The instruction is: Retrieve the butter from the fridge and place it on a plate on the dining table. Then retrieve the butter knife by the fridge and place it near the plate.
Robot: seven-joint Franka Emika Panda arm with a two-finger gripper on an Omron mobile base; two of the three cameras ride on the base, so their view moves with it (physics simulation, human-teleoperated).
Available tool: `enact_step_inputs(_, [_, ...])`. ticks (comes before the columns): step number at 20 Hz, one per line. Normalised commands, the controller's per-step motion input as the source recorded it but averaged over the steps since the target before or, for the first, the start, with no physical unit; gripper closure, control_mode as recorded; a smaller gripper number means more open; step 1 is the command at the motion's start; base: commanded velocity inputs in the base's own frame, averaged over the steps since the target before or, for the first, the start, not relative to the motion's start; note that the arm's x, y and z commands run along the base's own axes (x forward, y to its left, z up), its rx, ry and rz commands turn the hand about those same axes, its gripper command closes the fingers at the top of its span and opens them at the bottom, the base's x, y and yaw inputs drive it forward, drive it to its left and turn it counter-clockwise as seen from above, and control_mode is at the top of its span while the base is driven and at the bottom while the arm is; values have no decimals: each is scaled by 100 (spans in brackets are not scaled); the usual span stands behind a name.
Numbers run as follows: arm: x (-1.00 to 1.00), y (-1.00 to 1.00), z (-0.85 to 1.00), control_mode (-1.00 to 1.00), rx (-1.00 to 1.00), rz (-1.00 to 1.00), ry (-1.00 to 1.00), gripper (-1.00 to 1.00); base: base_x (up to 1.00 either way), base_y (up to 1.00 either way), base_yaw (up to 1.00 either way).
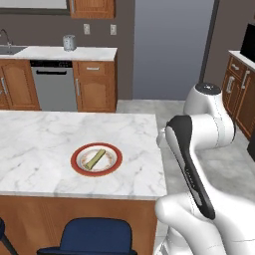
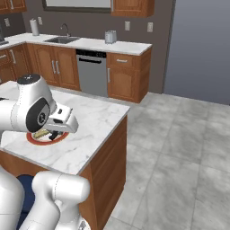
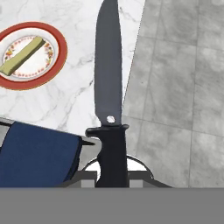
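Note:
My gripper [image 3: 111, 175] is shut on the dark handle of the butter knife [image 3: 108, 78]. Its dark grey blade points out over the edge of the dining table [image 3: 78, 92]. The hand [image 2: 63, 121] hangs over the table's near corner, just right of the plate [image 2: 32, 138]. The red-rimmed plate [image 1: 74, 160] lies on the white marble top [image 1: 40, 144], and the pale butter [image 1: 94, 159] rests across its middle. In the hand view the plate [image 3: 61, 52] and butter [image 3: 22, 56] sit up and left of the blade. The fridge is out of view.
A blue chair [image 1: 94, 239] stands at the table's near side. Wooden cabinets, a dishwasher [image 1: 54, 84], a sink and a toaster [image 1: 68, 43] line the back wall. Grey tiled floor [image 2: 179, 148] lies open to the right of the table.

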Motion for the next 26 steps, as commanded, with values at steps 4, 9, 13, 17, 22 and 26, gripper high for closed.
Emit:
enact_step_inputs(4, [0,0,0,-100,0,0,0,100,0,0,0])
enact_step_inputs(9, [13,10,-25,-100,3,0,-6,100,0,0,0])
enact_step_inputs(13, [24,3,-51,-100,7,0,-9,100,0,0,0])
enact_step_inputs(17, [43,14,-38,-100,5,0,-5,100,0,0,0])
enact_step_inputs(22, [54,14,-17,-100,4,-2,-1,100,0,0,0])
enact_step_inputs(26, [56,16,-18,-100,0,-8,0,100,0,0,0])
